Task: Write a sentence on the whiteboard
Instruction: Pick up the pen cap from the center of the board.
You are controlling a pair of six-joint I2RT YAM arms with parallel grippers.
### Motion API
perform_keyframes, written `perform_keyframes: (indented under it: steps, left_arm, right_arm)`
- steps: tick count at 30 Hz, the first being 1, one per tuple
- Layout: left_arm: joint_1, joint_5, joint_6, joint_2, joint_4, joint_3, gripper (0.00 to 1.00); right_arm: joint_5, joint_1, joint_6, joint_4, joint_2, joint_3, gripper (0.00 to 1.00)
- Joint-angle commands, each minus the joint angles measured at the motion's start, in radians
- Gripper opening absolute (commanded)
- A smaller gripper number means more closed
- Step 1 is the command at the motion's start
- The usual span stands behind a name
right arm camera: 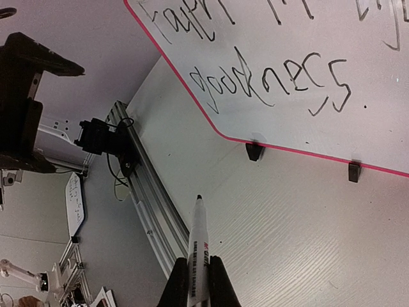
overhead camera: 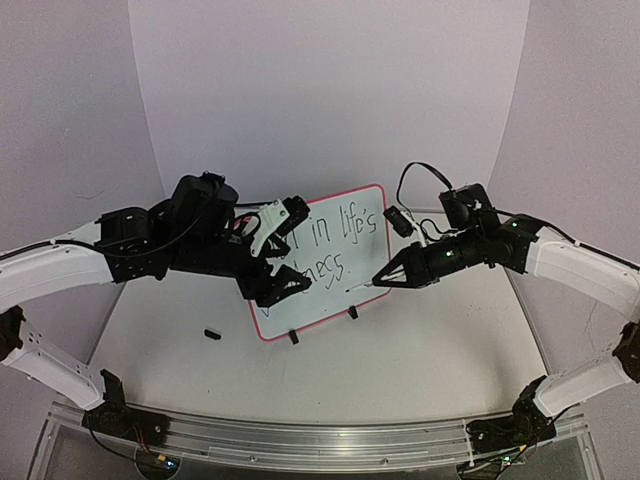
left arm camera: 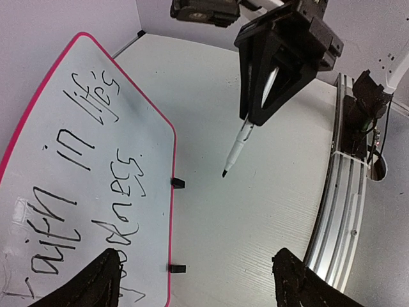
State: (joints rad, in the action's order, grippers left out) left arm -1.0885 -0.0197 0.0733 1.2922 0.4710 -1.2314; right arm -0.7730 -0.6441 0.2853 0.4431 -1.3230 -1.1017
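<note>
The whiteboard point(overhead camera: 345, 262) with its pink-red frame stands tilted on two black clip feet point(overhead camera: 293, 337) mid-table and bears handwritten words reading roughly "Faith in life's goodness". It also fills the left of the left wrist view point(left arm camera: 83, 166) and the top of the right wrist view point(right arm camera: 307, 77). My right gripper point(overhead camera: 385, 278) point(right arm camera: 199, 259) is shut on a white marker point(right arm camera: 199, 236) point(left arm camera: 236, 148), whose black tip hangs just off the board's lower right edge, apart from it. My left gripper point(overhead camera: 298, 250) point(left arm camera: 193, 262) is open in front of the board's left half, holding nothing.
A small black marker cap point(overhead camera: 212, 334) lies on the table left of the board. An aluminium rail point(overhead camera: 320, 440) runs along the near table edge with both arm bases on it. White walls close in behind and to the sides.
</note>
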Motion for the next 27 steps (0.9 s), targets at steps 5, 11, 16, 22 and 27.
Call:
perform_keyframes:
  steps: [5, 11, 16, 22, 27]
  left_arm:
    - [0.037, 0.189, -0.21, -0.27, -0.097, 0.306, 0.87]
    - [0.285, 0.108, -0.394, -0.406, -0.083, 0.498, 0.86]
    - [0.44, 0.089, -0.523, -0.386, -0.09, 0.598, 0.82]
    - [0.55, 0.047, -0.574, -0.233, -0.189, 0.641, 0.8]
    - [0.568, 0.032, -0.544, -0.095, -0.254, 0.611, 0.74]
  right_arm:
    - [0.037, 0.001, 0.018, -0.008, 0.087, 0.062, 0.0]
    - [0.048, 0.001, 0.022, -0.027, 0.106, 0.086, 0.0]
    - [0.068, 0.001, 0.027, -0.043, 0.118, 0.101, 0.0]
    - [0.112, 0.001, 0.063, -0.097, 0.135, 0.129, 0.0]
    - [0.164, 0.001, 0.086, -0.105, 0.137, 0.163, 0.0]
